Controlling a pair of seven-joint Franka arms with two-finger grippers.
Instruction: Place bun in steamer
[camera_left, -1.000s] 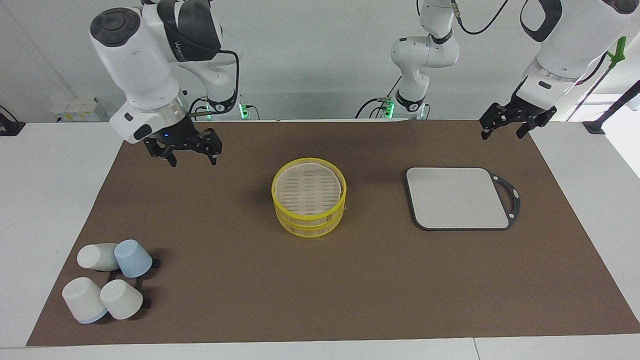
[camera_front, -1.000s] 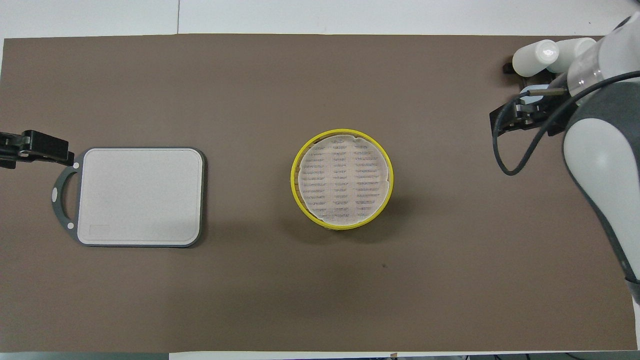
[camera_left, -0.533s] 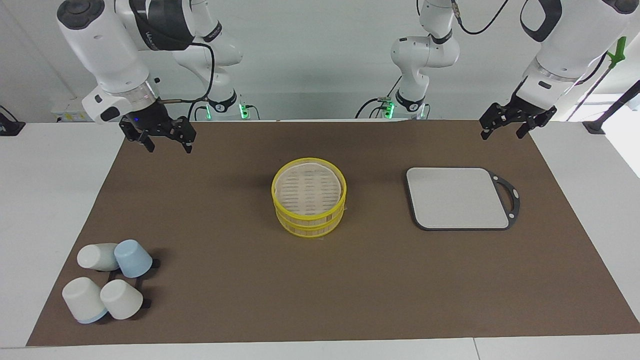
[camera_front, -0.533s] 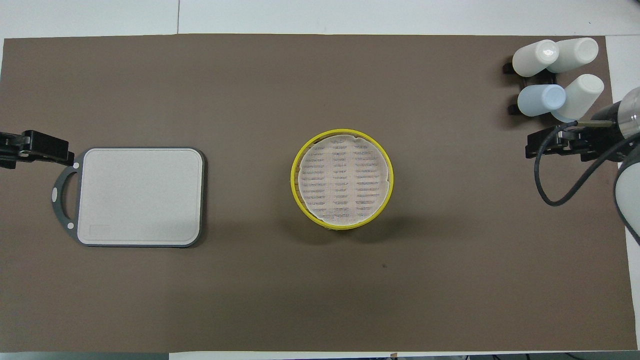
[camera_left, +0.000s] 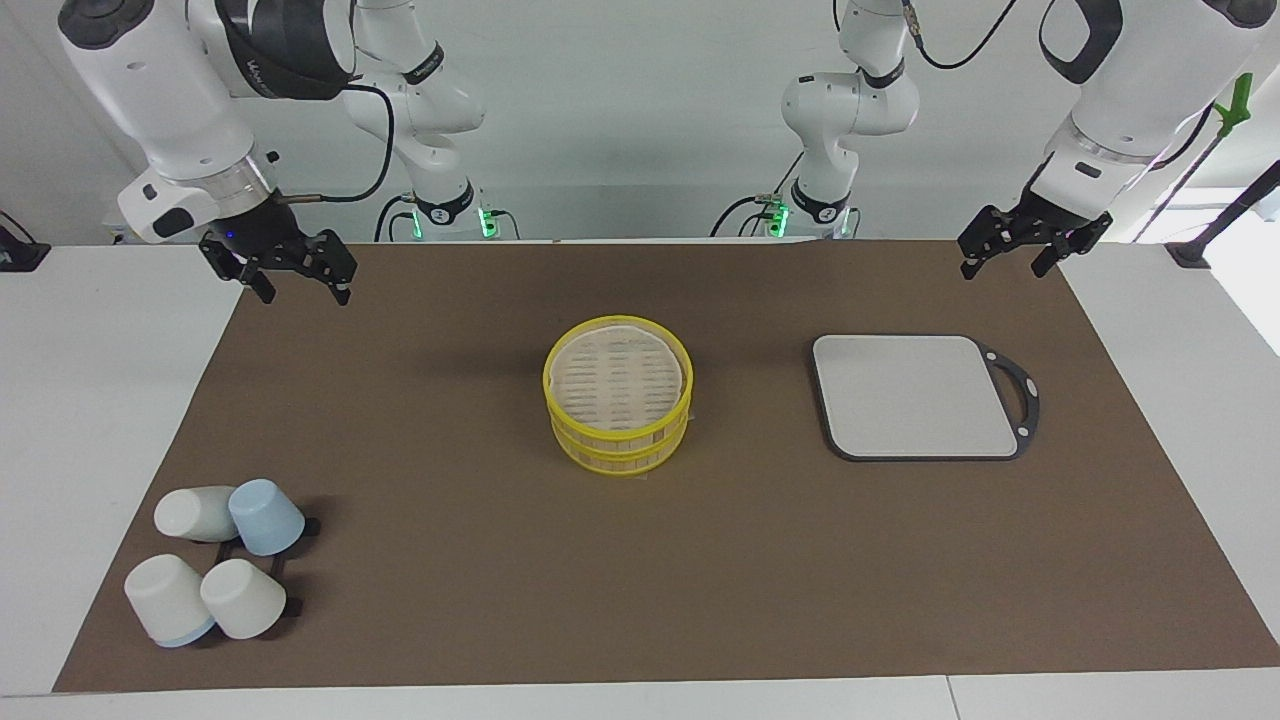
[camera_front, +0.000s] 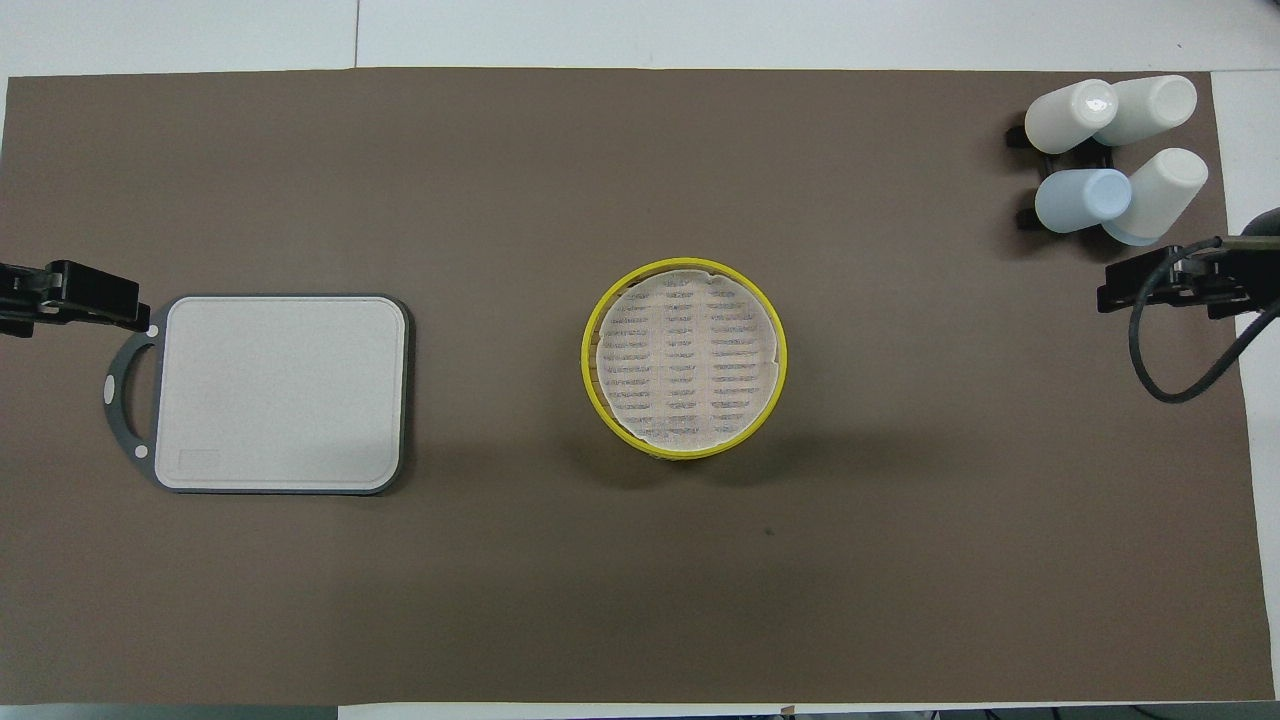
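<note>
The steamer stands mid-table, a two-tier basket with yellow rims and a slatted whitish top; it also shows in the overhead view. No bun shows in either view. My right gripper is open and empty, raised over the mat's edge at the right arm's end, well away from the steamer; it also shows in the overhead view. My left gripper is open and empty, raised over the mat's edge at the left arm's end, above the cutting board's handle side.
A grey cutting board with a black rim lies beside the steamer toward the left arm's end. Several upturned cups, pale and one light blue, stand on a black rack at the right arm's end, farther from the robots.
My right gripper has drawn back from over the mat toward the right arm's end and its own base. The left arm, the steamer, the board and the cups have not moved.
</note>
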